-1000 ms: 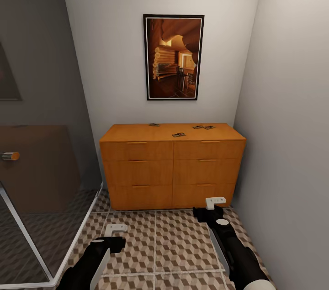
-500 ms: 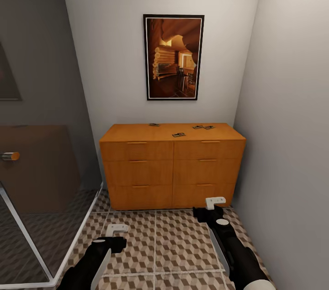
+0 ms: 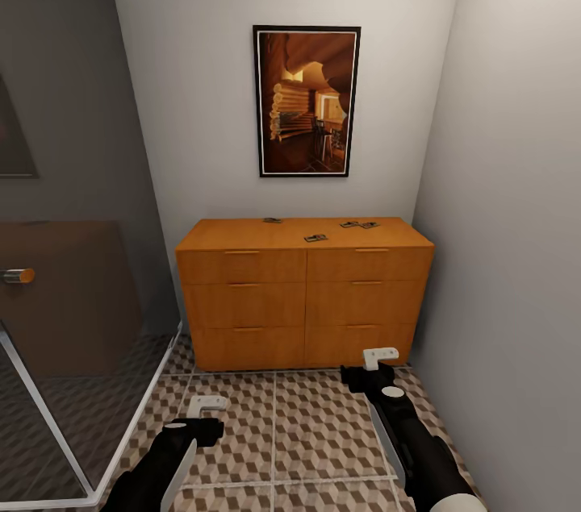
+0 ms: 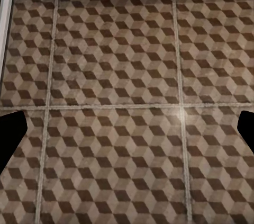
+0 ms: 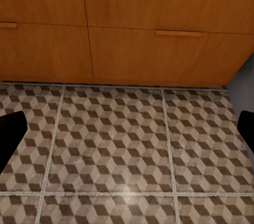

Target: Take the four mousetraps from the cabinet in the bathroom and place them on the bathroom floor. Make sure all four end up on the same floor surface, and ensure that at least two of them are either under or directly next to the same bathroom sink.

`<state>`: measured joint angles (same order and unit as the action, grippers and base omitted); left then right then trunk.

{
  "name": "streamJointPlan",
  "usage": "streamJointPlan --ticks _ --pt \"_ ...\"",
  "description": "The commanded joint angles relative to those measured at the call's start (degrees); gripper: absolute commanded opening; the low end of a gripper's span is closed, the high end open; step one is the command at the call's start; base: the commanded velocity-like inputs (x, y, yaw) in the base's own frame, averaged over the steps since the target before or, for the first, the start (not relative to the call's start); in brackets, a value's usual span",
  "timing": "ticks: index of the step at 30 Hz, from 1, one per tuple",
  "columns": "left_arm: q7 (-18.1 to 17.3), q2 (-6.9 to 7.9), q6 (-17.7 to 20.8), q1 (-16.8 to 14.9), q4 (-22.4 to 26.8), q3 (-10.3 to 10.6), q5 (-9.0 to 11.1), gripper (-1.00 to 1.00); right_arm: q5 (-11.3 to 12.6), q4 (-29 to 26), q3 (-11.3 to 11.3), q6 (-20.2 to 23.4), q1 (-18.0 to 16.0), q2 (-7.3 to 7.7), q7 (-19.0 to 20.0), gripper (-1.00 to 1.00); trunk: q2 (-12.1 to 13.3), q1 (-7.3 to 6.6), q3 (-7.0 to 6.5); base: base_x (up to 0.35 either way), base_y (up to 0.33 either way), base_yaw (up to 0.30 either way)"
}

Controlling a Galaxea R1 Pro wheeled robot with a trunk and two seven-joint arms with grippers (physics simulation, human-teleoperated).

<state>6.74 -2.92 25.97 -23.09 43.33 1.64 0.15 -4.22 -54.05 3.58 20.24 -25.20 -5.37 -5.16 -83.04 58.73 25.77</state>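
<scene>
The orange-brown cabinet [image 3: 305, 294] stands against the far wall with all its drawers closed. Several mousetraps lie on its top: one at the back left [image 3: 272, 220], one near the front middle [image 3: 315, 238], and two side by side at the back right [image 3: 349, 224] [image 3: 369, 225]. Both arms hang low over the cube-patterned bathroom floor [image 3: 315, 431], short of the cabinet. My left gripper [image 3: 206, 405] is open and holds nothing, its fingertips [image 4: 10, 134] set wide over tiles. My right gripper [image 3: 379, 356] is open and holds nothing, facing the lower drawers [image 5: 159, 38].
A glass shower stall [image 3: 73, 318] with a white frame and a round handle [image 3: 18, 276] takes up the left side. The grey right wall [image 3: 516, 254] runs close beside my right arm. A framed picture [image 3: 307, 101] hangs above the cabinet.
</scene>
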Motion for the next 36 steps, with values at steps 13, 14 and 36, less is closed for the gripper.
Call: streamJointPlan --ticks 13,14,36 --pt "0.3 -0.24 0.3 0.0 0.1 0.2 0.0 1.00 -0.4 -0.1 0.1 0.4 0.0 0.01 -0.2 1.00 0.0 0.00 0.07 0.002 0.000 0.000" --pt "0.3 -0.26 0.3 0.0 0.1 0.2 0.0 1.00 -0.4 -0.1 0.1 0.4 0.0 0.01 -0.2 1.00 0.0 0.00 0.07 0.037 0.000 0.000" --pt "0.3 -0.33 0.3 0.0 0.0 0.3 0.0 1.00 -0.4 0.0 0.1 0.4 0.0 0.01 -0.1 1.00 0.0 0.00 0.07 0.179 0.000 0.000"
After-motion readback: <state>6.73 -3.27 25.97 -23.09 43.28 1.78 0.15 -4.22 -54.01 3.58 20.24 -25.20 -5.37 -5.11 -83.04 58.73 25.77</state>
